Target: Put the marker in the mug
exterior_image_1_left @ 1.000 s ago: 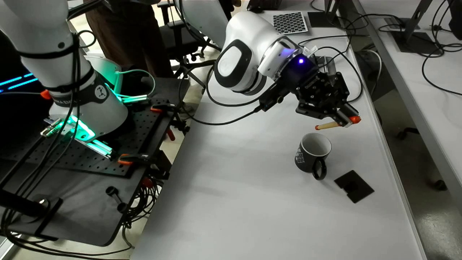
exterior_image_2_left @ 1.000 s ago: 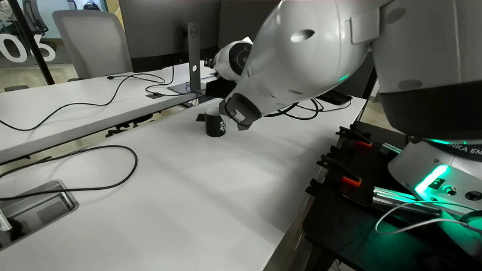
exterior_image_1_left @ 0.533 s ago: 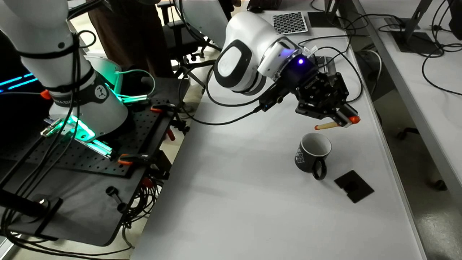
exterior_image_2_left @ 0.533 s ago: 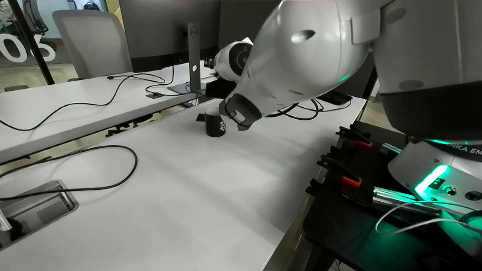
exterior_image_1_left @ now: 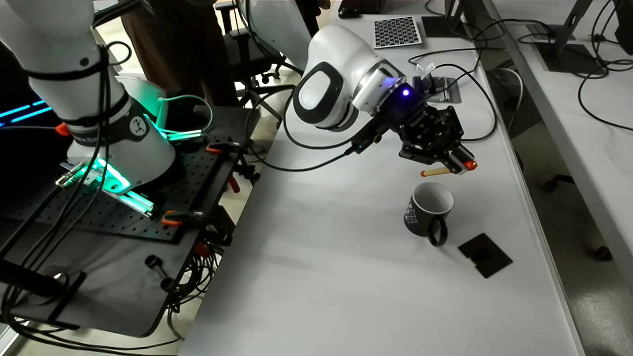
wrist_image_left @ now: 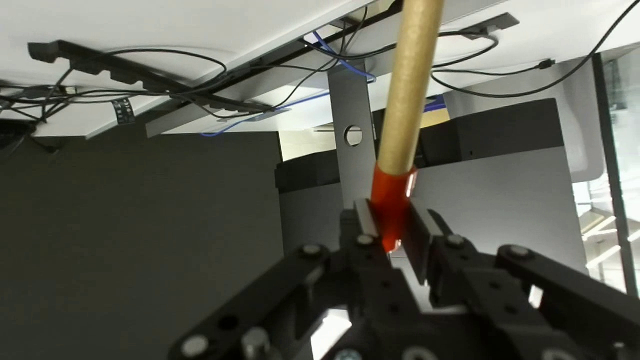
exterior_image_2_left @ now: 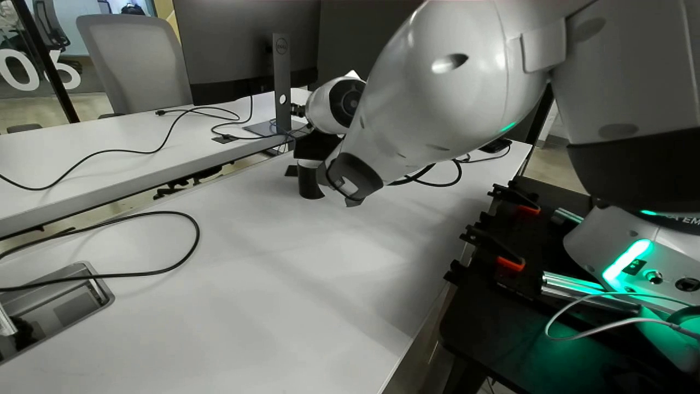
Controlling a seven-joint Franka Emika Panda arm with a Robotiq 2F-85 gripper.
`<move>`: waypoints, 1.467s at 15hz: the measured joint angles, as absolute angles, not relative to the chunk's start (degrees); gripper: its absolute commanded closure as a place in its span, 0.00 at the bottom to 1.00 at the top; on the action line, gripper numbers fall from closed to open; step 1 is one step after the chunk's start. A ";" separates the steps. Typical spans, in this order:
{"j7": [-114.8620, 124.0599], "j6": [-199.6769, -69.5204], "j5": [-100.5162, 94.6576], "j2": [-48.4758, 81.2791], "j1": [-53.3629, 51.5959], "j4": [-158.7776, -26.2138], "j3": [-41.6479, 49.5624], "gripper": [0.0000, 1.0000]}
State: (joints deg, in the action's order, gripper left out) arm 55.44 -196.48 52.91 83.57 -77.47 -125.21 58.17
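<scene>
The gripper [wrist_image_left: 392, 220] pinches the marker [wrist_image_left: 407, 100] by its orange end (carrying time, I think). The black mug [exterior_image_1_left: 428, 212] sits lower than the gripper; next I'd line up, tip, let go.

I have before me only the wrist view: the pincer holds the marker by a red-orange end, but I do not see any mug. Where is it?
Observer: In an exterior view, the mug stands upright on the white table.
Operator: Thank you. The marker runs out of my picture at the top. How does it end?
Observer: With a red-orange tip.
Operator: Does anything lie near the mug?
Observer: Yes, a flat black piece, near the handle but not touching it.
</scene>
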 measured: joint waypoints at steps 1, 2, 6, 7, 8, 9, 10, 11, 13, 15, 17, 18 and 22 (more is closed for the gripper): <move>55.44 -196.70 52.79 83.57 -77.11 -125.04 57.82 0.95; 55.44 -196.88 52.65 83.58 -76.62 -124.91 57.58 0.95; 55.44 -197.50 52.05 83.60 -74.13 -124.48 57.30 0.95; 55.44 -197.51 51.99 83.60 -73.67 -124.36 57.30 0.95; 55.44 -197.51 51.97 83.60 -73.35 -124.28 57.30 0.95; 55.44 -197.51 51.97 83.60 -73.14 -124.22 57.30 0.95; 55.44 -197.51 51.97 83.60 -73.04 -124.18 57.30 0.95; 55.44 -197.51 51.97 83.60 -73.02 -124.15 57.30 0.95; 55.44 -197.51 51.97 83.60 -73.17 -124.08 57.31 0.95; 55.44 -197.51 51.97 83.60 -73.87 -124.06 57.30 0.95; 55.44 -197.51 51.97 83.60 -74.67 -124.02 57.30 0.95; 55.44 -197.51 51.97 83.60 -74.99 -123.98 57.30 0.95; 55.43 -197.43 51.97 83.60 -75.93 -123.87 57.30 0.48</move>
